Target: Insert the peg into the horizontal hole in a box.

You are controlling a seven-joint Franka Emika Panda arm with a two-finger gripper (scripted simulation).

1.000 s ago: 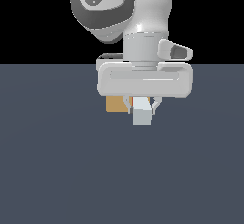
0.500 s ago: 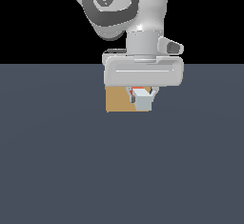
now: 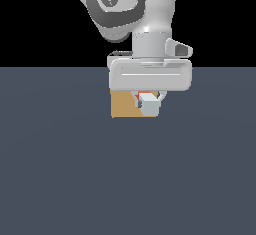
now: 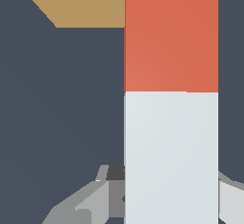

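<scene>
The peg (image 3: pixel 149 104) is held level under the hand, its pale grey-white end facing the camera and a sliver of red-orange above it. In the wrist view the peg (image 4: pixel 170 123) runs from its white half near the fingers (image 4: pixel 86 201) to its red half, which reaches over the tan box (image 4: pixel 86 4). My gripper (image 3: pixel 148 100) is shut on the peg's white half. The box (image 3: pixel 122 105) stands on the floor right behind the peg, partly covered by the hand. The hole is hidden behind the peg and the hand.
A flat dark blue-grey floor (image 3: pixel 125 179) stretches all around the box. Nothing else stands on it in either view.
The arm has carried the peg away from the camera toward the box. More of the box shows to the exterior view's left of the peg, and the peg's end now overlaps the box's face.
</scene>
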